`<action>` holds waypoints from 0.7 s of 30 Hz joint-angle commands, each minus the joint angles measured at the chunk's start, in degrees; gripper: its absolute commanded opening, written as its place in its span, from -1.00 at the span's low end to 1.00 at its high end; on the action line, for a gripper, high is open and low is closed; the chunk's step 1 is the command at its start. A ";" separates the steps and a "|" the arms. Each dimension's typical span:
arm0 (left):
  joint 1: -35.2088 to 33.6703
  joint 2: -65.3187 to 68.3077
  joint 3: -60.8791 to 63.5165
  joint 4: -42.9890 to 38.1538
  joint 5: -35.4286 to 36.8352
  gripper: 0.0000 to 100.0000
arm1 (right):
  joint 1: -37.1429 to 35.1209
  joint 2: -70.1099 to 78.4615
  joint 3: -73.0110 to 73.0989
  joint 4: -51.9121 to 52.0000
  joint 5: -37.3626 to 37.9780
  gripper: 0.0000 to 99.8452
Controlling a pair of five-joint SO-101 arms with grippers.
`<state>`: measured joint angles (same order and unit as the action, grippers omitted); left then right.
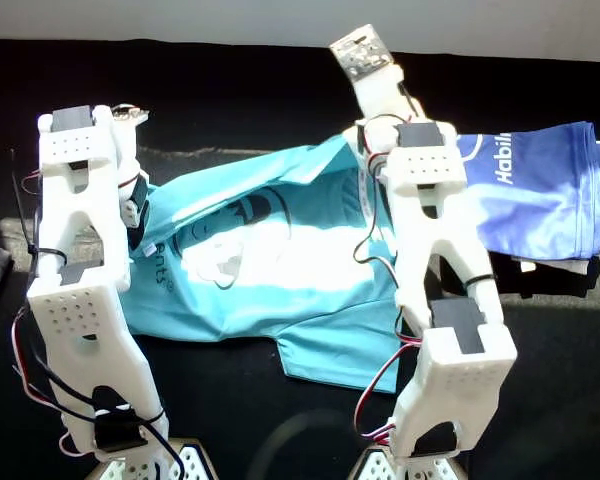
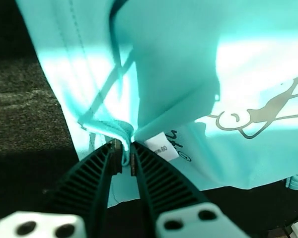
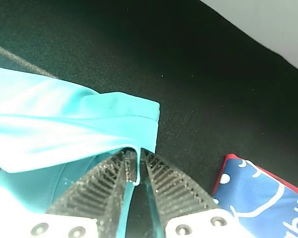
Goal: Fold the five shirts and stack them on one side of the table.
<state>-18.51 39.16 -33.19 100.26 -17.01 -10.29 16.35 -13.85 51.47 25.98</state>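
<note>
On the black cloth-covered table (image 1: pixel 280 70), the turquoise printed shirt (image 1: pixel 280 280) is spread, rumpled, between the two arms. A folded blue shirt (image 1: pixel 540 190) is stacked on a dark garment (image 1: pixel 555 275) at one side. One turquoise edge is pinched in the left gripper (image 2: pixel 123 151), another in the right gripper (image 3: pixel 136 166). For a clean fold, both pinches should be raised together, kept level and taut, and the edges laid aligned.

Robot lab: 2 arms (image 1: pixel 80 310), blk table (image 1: pixel 230 80).
</note>
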 commanded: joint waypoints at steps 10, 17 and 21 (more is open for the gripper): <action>-0.92 -28.70 21.49 1.05 -0.44 -0.97 | 1.27 -16.66 -2.15 21.93 -0.53 -0.99; -2.42 -38.90 34.86 0.97 -0.53 -0.97 | 1.10 -30.64 15.96 23.69 -0.53 -0.99; -3.65 -41.54 39.16 0.97 -3.16 -0.97 | 1.27 -44.97 34.51 18.95 -0.53 -0.99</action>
<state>-20.79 1.36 4.09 100.62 -18.07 -9.85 -16.97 8.75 73.27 25.98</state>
